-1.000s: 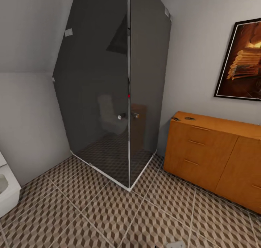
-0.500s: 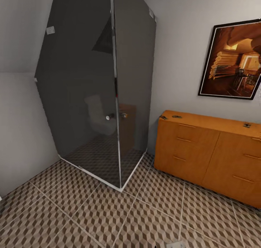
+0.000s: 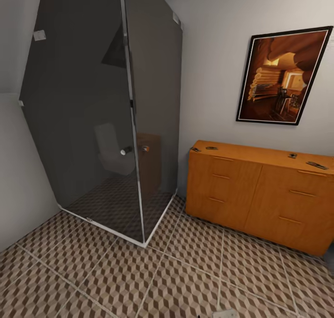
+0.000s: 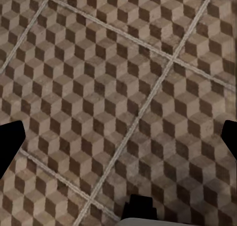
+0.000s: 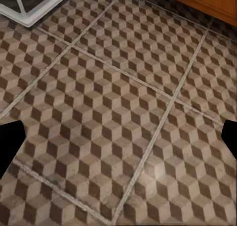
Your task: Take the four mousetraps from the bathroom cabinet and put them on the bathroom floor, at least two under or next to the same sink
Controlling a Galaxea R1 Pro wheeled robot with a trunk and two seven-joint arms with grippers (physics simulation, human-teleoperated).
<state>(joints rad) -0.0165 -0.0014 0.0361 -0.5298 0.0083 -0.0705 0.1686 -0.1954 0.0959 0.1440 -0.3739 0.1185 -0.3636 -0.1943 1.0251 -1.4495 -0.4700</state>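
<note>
Both grippers' jaws spread wide, empty, above the bathroom floor.

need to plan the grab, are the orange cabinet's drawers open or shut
Shut: every drawer front on the cabinet sits flush, none pulled out. Small dark mousetraps lie on its top, two near each end.

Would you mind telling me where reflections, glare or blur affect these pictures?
Head view: the dark glass shower mirrors a faint pale shape and an orange patch, probably the cabinet; straight edges lean, a wide-angle look. Right wrist view: a soft bright sheen on the bathroom floor. Left wrist view: the floor tiles look slightly soft, with evenly spread light.
</note>
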